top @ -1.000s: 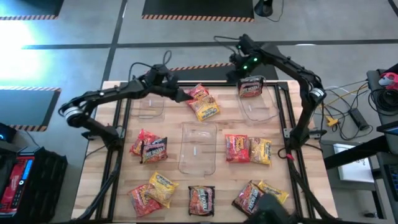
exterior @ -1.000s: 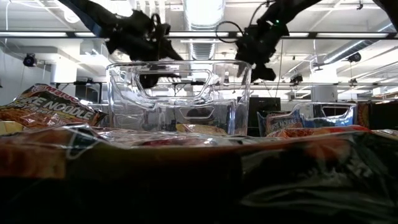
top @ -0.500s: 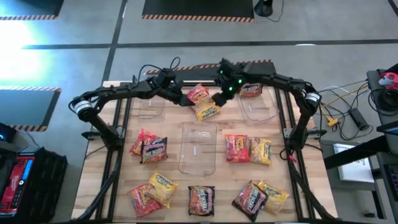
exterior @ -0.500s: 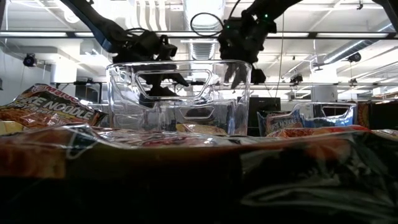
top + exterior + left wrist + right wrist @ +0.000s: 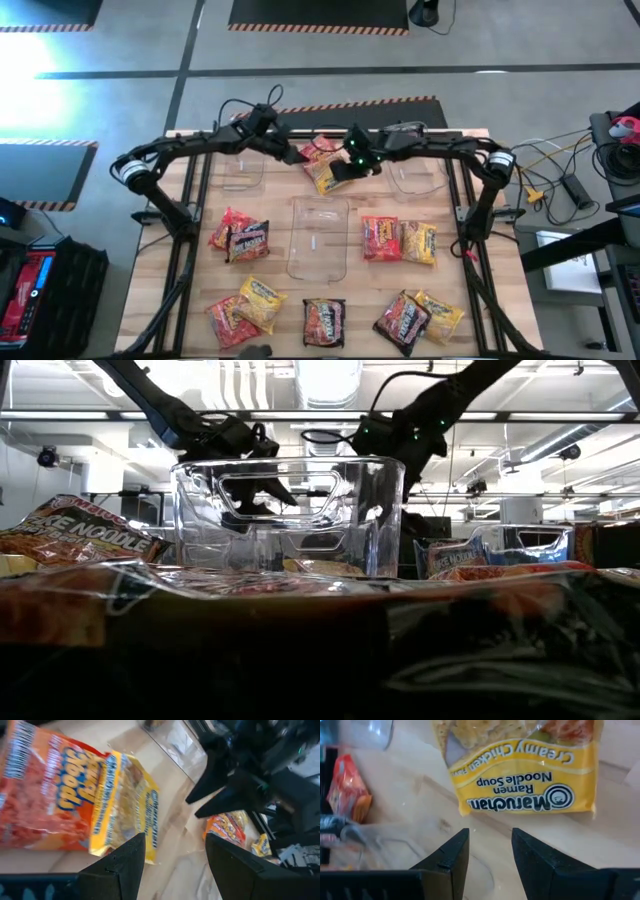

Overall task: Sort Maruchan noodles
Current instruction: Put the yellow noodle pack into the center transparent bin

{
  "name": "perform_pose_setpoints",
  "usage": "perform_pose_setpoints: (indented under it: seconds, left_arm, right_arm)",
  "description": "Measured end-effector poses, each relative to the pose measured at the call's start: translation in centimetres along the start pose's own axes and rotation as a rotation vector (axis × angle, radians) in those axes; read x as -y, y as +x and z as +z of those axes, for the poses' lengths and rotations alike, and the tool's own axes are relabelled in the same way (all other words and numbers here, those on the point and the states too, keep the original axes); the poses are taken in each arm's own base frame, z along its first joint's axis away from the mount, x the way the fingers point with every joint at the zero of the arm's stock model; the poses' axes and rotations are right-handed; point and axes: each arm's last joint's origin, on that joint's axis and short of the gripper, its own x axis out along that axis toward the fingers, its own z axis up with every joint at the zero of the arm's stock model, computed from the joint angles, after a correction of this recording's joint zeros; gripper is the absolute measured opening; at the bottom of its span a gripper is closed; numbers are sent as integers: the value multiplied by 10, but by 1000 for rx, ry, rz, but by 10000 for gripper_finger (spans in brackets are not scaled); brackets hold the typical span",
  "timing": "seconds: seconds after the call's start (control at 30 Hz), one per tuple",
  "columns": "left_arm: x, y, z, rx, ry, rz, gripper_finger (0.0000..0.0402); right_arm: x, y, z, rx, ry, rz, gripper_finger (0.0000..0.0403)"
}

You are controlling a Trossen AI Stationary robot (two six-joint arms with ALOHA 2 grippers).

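**A:** Where are you with the sort?

**B:** I've got both arms reaching over the far middle of the light wooden table (image 5: 160, 250). The right gripper (image 5: 338, 170) hangs just over the flat yellow crinkly Maruchan packet (image 5: 520, 765), fingers parted and holding nothing. That packet lies flat on the boards, partly overlapping a red-orange crinkly packet (image 5: 47, 800) beside it.

**A:** And the left?

**B:** The left gripper (image 5: 297, 157) is well above the table near the red packet, also spread and carrying nothing. Its wrist camera looks straight at the right arm's fingers (uncomfortably near, I'd say).

**A:** So how do you take the yellow one cleanly?

**B:** I'd come down on its free short edge, the one away from the red packet, so I don't drag both. The film looks slippery, so I'd pinch a crimped end, not the flat face. One arm should move at a time; the risk I see is the two wrists knocking together.

**A:** Then where?

**B:** Into one of the clear plastic bins (image 5: 318, 236). Which one takes yellow, I can't tell.
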Motion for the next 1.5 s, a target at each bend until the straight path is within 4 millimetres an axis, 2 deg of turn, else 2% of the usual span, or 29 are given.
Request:
perform_pose_setpoints:
  seconds: [0.13,0.43,0.67,0.87,1.5]
  left_arm:
    - [-6,-1,2,8,6,11,190]
    - [-25,21,0,-58,-39,41,190]
    - [-29,34,13,-86,-45,51,190]
    - [-30,40,23,-81,-37,49,190]
    - [-44,61,30,-181,-71,73,190]
  right_arm:
    - [1,9,-8,49,58,-17,135]
    - [2,18,-22,133,99,-120,136]
    - [13,22,-27,169,125,-190,136]
    - [17,28,-28,219,141,-159,136]
    - [35,35,-38,255,160,-223,137]
